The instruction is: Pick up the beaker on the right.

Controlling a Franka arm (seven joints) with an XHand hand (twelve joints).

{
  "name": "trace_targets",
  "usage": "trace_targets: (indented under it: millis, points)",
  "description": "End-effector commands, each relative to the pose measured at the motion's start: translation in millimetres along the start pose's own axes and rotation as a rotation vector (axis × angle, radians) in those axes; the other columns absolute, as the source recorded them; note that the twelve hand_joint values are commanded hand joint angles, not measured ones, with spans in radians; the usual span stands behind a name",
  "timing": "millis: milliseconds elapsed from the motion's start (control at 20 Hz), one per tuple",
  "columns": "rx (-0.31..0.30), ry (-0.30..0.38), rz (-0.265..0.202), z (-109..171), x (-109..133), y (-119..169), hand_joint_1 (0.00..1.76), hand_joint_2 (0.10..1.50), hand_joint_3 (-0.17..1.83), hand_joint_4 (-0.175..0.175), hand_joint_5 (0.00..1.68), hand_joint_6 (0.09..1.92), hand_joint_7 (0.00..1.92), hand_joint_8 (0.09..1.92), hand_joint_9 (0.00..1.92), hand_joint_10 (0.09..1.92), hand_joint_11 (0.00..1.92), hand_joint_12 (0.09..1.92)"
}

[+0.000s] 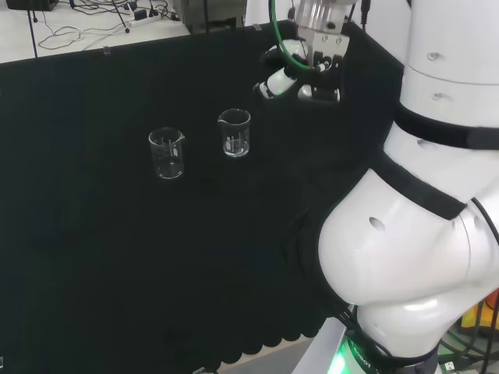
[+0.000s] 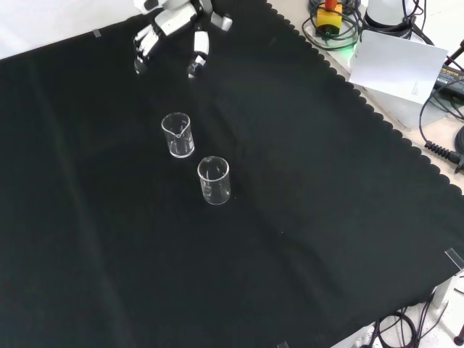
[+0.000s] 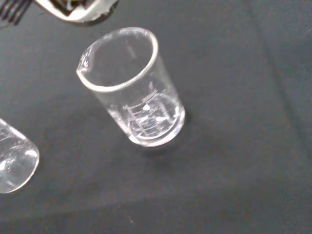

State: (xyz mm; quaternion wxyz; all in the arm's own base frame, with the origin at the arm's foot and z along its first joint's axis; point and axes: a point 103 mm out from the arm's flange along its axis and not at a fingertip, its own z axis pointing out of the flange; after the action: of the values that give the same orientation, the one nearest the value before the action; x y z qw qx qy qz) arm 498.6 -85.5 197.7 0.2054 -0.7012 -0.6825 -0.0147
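Black cloth [image 2: 304, 217] covers the bench, its scalloped edge showing along the right of the front view; beyond that edge lie cables and a white sheet [image 2: 397, 67]. My hand [image 1: 300, 74] hangs above the cloth to the right of both beakers in the head view, fingers spread and relaxed — grasping nothing, touching nothing. Two clear beakers stand upright, near each other but apart; both look empty. The right beaker [image 1: 234, 133] — in the head view — is the one nearer my hand, with its spout turned left; it is large in the wrist view [image 3: 134, 87]. The left beaker [image 1: 167, 153] stands farther from my hand.
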Motion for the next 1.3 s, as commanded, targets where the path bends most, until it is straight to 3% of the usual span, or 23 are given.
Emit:
trace_targets:
  millis: [50,650,850,1300]
  points:
    - [-0.030,0.089,-0.099,24,2,25,0.80,0.62,0.61,-0.016,0.41,0.09,0.19,0.61,0.33,0.67,0.00,1.40]
    - [0.033,0.187,-0.167,64,-11,35,0.82,0.59,0.62,-0.023,0.50,0.09,0.23,0.61,0.38,0.66,0.00,1.40]
    - [0.053,0.216,-0.215,72,-16,40,0.83,0.58,0.63,-0.023,0.51,0.09,0.24,0.61,0.40,0.64,0.00,1.41]
    - [0.034,0.263,-0.298,88,-16,48,0.85,0.55,0.64,-0.018,0.47,0.09,0.24,0.60,0.40,0.62,0.00,1.39]
